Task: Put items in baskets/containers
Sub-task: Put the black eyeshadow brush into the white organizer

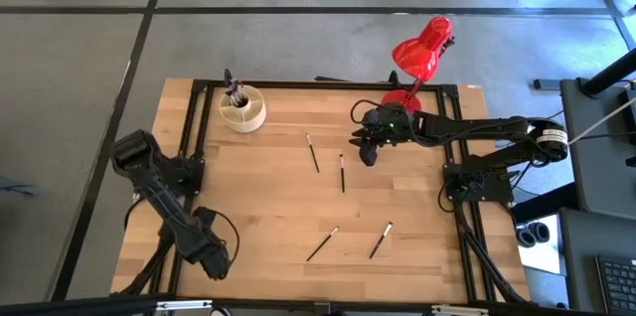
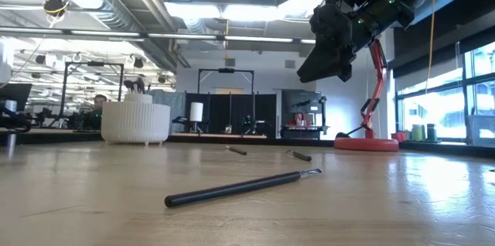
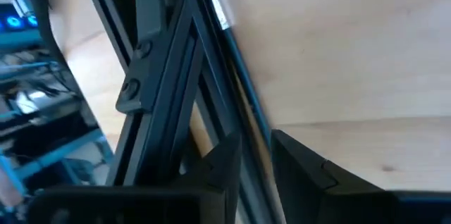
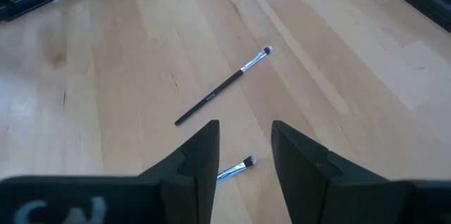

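Note:
The cream-white round cup stands near the table's far left corner with several brushes upright in it; it also shows in the low view. More dark-handled brushes lie flat on the wood: one and another mid-table, two more near the near edge. My right gripper hangs open above the table, right of the mid-table pair. In its wrist view, one brush lies ahead and a brush tip shows below the gap. My left gripper is closing at the near left edge.
A red desk lamp stands on its base at the far right corner, just behind the right arm. A black metal frame borders the table's sides. Bare wood lies between the cup and the mid-table brushes.

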